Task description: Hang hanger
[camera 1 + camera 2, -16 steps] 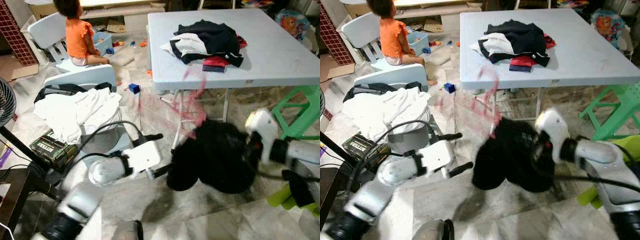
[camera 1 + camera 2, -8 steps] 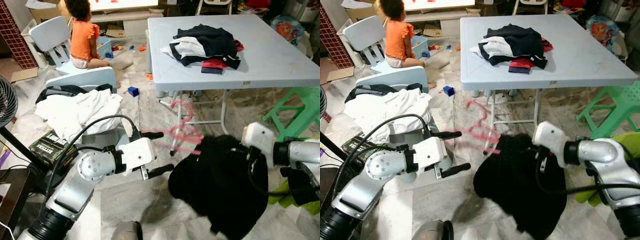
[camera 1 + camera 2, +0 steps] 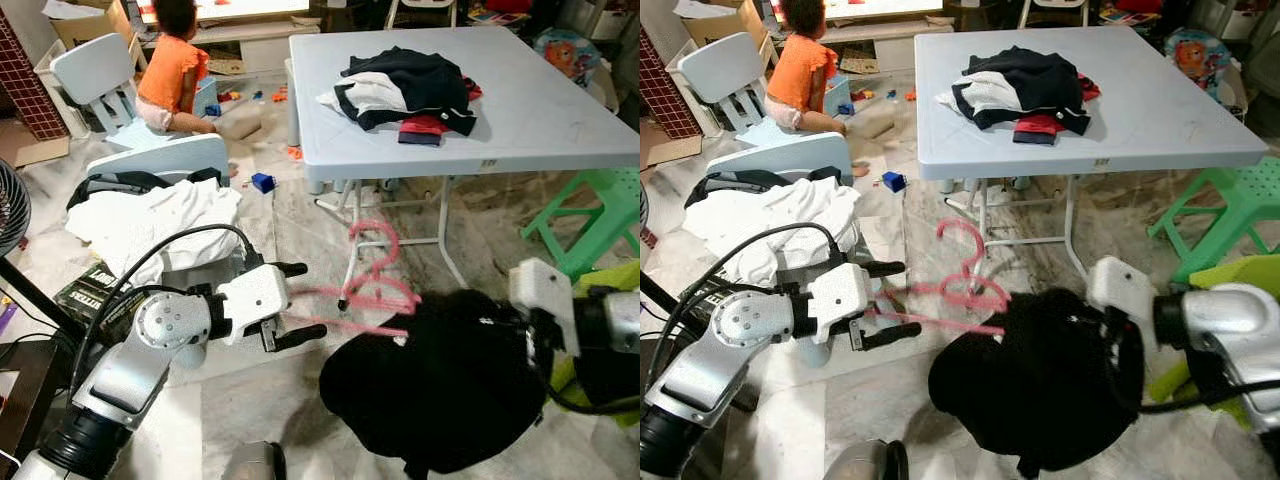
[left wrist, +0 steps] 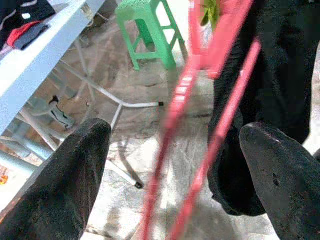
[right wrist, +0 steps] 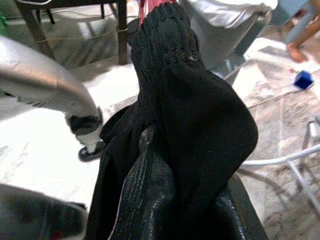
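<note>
While a second ago it swung blurred, my pink hanger [image 3: 368,292] now hangs steadier between my arms, one end in the black garment [image 3: 440,385] bunched on my right claw [image 5: 165,165], the other between my left claw's [image 3: 291,303] spread fingers, ungripped. Desk [image 3: 560,110] edge ahead; open floor below.
</note>
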Tool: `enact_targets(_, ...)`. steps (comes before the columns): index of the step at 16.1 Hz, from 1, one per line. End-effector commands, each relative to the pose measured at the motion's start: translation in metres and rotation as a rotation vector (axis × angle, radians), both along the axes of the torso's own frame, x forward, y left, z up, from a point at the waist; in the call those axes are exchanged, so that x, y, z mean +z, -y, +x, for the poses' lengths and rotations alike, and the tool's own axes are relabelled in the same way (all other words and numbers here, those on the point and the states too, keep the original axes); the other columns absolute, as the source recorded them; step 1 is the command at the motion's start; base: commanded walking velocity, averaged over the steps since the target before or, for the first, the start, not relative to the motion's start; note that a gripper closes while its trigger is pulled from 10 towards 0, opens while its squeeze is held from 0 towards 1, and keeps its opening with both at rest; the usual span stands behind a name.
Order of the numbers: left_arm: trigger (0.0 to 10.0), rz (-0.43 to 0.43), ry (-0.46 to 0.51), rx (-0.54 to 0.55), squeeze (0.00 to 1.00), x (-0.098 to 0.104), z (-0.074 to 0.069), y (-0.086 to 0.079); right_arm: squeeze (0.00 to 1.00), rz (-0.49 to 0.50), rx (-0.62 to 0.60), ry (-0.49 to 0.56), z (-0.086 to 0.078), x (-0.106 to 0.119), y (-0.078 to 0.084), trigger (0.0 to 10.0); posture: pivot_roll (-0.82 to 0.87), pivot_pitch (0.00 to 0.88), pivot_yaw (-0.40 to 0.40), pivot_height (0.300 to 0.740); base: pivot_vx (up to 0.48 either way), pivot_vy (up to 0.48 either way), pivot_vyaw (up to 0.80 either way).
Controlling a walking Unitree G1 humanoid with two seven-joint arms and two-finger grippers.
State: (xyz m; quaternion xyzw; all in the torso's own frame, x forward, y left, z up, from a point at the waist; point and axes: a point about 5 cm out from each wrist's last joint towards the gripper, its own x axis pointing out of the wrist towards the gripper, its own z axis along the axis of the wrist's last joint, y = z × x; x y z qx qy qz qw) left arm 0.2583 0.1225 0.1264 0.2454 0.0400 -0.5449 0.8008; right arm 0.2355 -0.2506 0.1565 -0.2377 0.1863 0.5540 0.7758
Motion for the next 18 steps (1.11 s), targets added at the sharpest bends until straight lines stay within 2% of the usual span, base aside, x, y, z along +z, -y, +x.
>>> enact_targets(1, 10.0, 0.008, -0.013, 0.002, 0.0, 0.002, 0.003, -0.004, 0.0, 0.012, 0.03, 0.026, -0.001, 0.01, -0.001, 10.0, -0.04, 0.008, 0.022, 0.74, 0.0, 0.0, 0.0)
enact_targets(3, 10.0, 0.007, -0.042, -0.018, 0.0, -0.002, 0.003, -0.003, 0.0, 0.01, 0.059, -0.007, -0.008, 0.009, -0.002, 10.0, -0.05, 0.005, 0.027, 0.74, 0.0, 0.0, 0.0)
enact_targets(4, 8.7, -0.01, -0.065, -0.03, 0.0, -0.002, 0.004, -0.001, 0.0, 0.019, 0.069, -0.017, -0.01, 0.01, -0.003, 10.0, -0.05, 0.005, 0.027, 0.74, 0.0, 0.0, 0.0)
enact_targets(5, 3.1, -0.026, -0.079, -0.032, 0.0, -0.003, 0.004, 0.001, 0.0, 0.023, 0.077, -0.024, -0.012, 0.01, -0.004, 10.0, -0.05, 0.004, 0.03, 0.74, 0.0, 0.0, 0.0)
enact_targets(6, 0.0, -0.03, -0.09, -0.04, 0.0, -0.003, 0.004, 0.003, 0.0, 0.024, 0.078, -0.022, -0.012, 0.01, -0.004, 10.0, -0.05, 0.004, 0.03, 0.74, 0.0, 0.0, 0.0)
enact_targets(10, 0.0, -0.056, -0.193, -0.084, 0.0, -0.011, 0.004, 0.008, 0.0, 0.032, 0.077, -0.007, -0.012, 0.013, -0.005, 10.0, -0.06, 0.0, 0.035, 0.74, 0.0, 0.0, 0.0)
enact_targets(18, 0.0, -0.052, -0.204, -0.114, 0.0, -0.009, 0.01, 0.005, 0.0, 0.015, 0.107, -0.052, -0.019, 0.01, -0.004, 10.0, -0.06, 0.001, 0.035, 0.74, 0.0, 0.0, 0.0)
